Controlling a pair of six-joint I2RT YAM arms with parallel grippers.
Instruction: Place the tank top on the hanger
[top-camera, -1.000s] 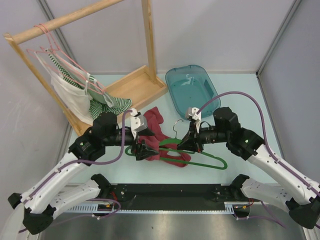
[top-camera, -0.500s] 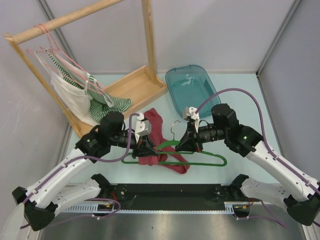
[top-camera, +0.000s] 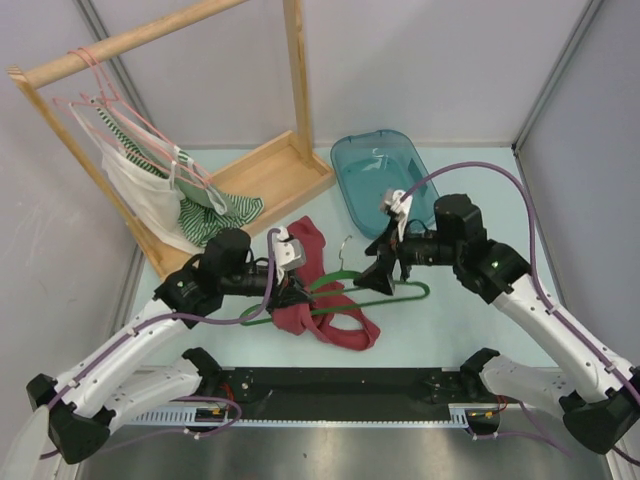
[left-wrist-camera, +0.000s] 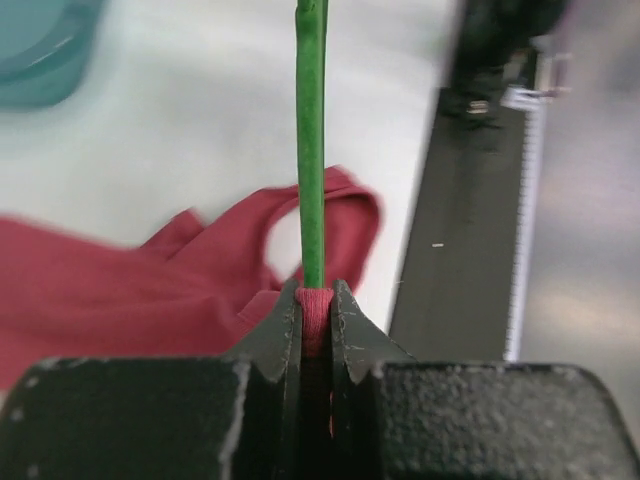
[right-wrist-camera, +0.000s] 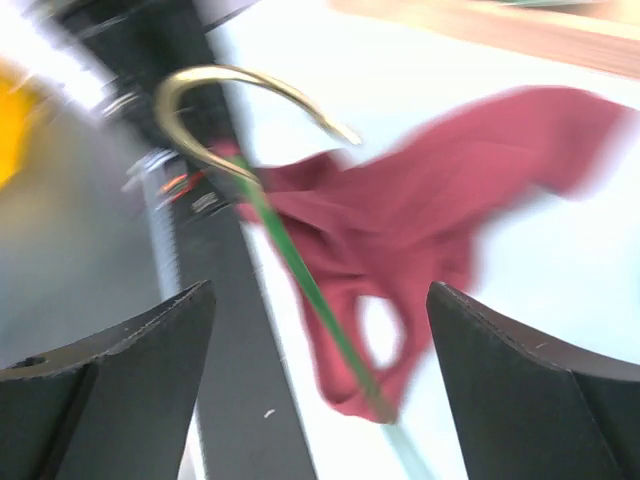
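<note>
The dark red tank top (top-camera: 312, 243) lies crumpled mid-table, draped over the thin green hanger (top-camera: 405, 294). My left gripper (top-camera: 298, 291) is shut on a strap of the tank top (left-wrist-camera: 120, 300), pinching it round the hanger's bar (left-wrist-camera: 311, 150); red fabric fills the left gripper (left-wrist-camera: 315, 297). My right gripper (top-camera: 378, 272) hovers wide open by the hanger's neck. In the right wrist view the metal hook (right-wrist-camera: 200, 85) and green bar pass between the spread jaws of the right gripper (right-wrist-camera: 320, 290) untouched, with the tank top (right-wrist-camera: 440, 190) beyond.
A wooden rack (top-camera: 270, 175) stands at the back left with pink hangers carrying a striped garment and a white one (top-camera: 150, 195). A teal plastic tray (top-camera: 385, 175) sits behind the right arm. The black base rail (top-camera: 340, 385) runs along the near edge.
The left gripper closed on the strap and hanger bar. The right gripper has let go of the hanger near its hook, opened wide and lifted back; the hanger swung slightly.
</note>
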